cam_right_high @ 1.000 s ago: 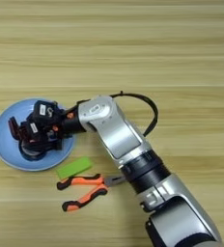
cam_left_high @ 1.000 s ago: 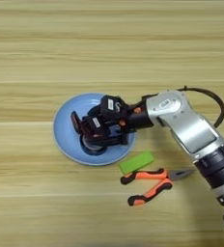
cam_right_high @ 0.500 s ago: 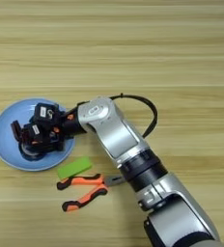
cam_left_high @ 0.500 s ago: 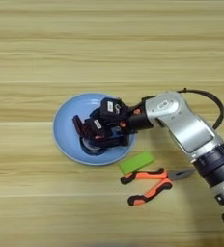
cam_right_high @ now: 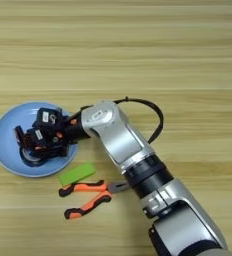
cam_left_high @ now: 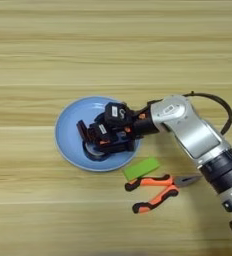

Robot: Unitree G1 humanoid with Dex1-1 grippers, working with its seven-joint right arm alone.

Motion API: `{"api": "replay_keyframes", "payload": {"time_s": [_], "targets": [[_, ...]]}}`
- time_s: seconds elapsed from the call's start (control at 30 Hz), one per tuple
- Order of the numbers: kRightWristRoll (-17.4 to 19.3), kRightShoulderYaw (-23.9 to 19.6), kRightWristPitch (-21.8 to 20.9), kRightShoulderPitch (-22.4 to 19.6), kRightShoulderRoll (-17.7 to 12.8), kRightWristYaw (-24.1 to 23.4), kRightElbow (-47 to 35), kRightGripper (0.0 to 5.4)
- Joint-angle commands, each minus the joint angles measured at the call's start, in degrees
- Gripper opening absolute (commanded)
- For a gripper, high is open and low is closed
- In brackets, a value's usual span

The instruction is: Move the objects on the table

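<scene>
- The right gripper (cam_left_high: 95, 142) has stayed over the light-blue plate (cam_left_high: 68, 122) through the last second, sliding only slightly towards the plate's near rim; nothing else on the table (cam_left_high: 113, 45) has shifted.
- The black tape ring (cam_left_high: 94, 150) lies inside the plate, in its near half, directly under the gripper and mostly hidden by it; only a dark arc shows below the fingers.
- With so little motion, this reads as either a release or a grasp at the plate. Which one cannot be told, and whether the ring rests on the plate or hangs just above it is unclear.
- The nearer black finger is over the ring, but whether the fingers are clamped on it or spread apart cannot be made out.
- The silver forearm (cam_left_high: 190, 130) enters from the table's near right corner and reaches left, wrist bent so the gripper points down into the plate.
- The needle-nose pliers (cam_left_high: 160, 190) lie untouched on the table just nearer than the plate, jaws pointing right, beside a small green block (cam_left_high: 141, 168). They look like the object yet to be moved.
</scene>
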Motion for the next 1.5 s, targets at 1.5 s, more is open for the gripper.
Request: {"api": "replay_keyframes", "payload": {"time_s": [1.5], "targets": [[6.4, -6.9, -3.7, -3.4, -2.0, 1.0, -7.2, 5.37]]}}
